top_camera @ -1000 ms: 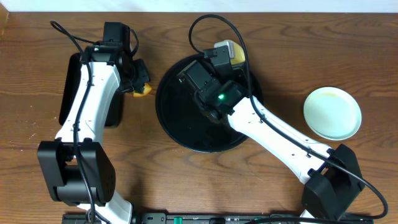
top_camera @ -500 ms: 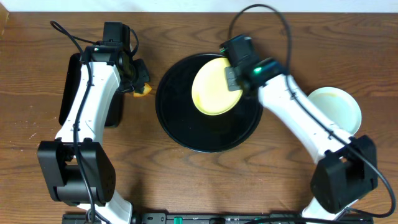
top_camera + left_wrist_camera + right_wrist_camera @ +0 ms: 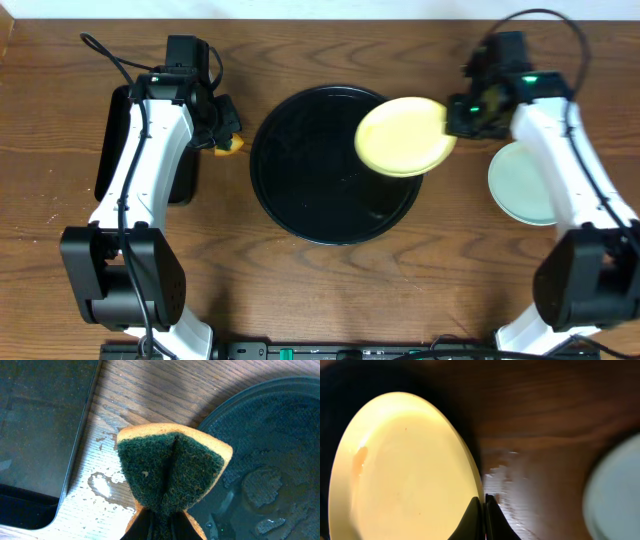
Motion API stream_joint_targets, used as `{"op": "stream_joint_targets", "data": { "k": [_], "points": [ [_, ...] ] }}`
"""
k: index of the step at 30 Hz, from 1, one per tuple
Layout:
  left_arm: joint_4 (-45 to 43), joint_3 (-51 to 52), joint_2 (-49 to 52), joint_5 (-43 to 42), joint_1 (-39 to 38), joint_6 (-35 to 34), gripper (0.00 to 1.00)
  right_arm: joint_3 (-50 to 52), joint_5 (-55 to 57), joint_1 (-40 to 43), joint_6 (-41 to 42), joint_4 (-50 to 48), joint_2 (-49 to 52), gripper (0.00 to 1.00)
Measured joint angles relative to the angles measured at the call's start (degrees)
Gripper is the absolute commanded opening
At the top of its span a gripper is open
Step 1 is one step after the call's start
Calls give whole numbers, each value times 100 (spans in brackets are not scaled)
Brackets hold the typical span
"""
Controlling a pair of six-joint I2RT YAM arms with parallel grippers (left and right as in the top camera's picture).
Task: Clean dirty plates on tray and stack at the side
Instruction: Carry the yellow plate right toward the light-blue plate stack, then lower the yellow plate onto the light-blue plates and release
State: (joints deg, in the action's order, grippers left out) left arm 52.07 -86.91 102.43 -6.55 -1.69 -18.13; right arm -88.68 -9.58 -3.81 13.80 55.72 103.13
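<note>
My right gripper [image 3: 483,510] is nipped almost shut on the rim of the yellow plate [image 3: 405,470], which hangs over the upper right edge of the tray [image 3: 300,200]. A faint orange smear [image 3: 360,457] shows on the plate. I'd keep it level, centre it above the pale plate [image 3: 525,185] at right, then release. The table [image 3: 545,410] beneath is wet. At far left, my left gripper [image 3: 159,527] squeezes the sponge [image 3: 172,470].

Light plate [image 3: 515,190] half under R arm [image 3: 570,160], blurry + cropped at R-wrist view edge; sponge [image 3: 170,472] base out of frame.
</note>
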Motion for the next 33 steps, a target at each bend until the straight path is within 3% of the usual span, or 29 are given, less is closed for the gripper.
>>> {"op": "stream_joint_targets", "data": {
  "k": [10, 20, 31, 33],
  "points": [
    [0, 0, 0, 0, -2, 0, 7, 894, -289, 1862, -153, -212, -949, 1],
    [0, 0, 0, 0, -2, 0, 7, 2656, -271, 3740, -59, -1486, -1438, 1],
    [0, 0, 0, 0, 0, 0, 8, 3493, 258, 3991, 192, -2267, -1438, 1],
    [0, 0, 0, 2, 0, 0, 8, 3497, 361, 3993, 234, -2277, -1438, 9]
  ]
}}
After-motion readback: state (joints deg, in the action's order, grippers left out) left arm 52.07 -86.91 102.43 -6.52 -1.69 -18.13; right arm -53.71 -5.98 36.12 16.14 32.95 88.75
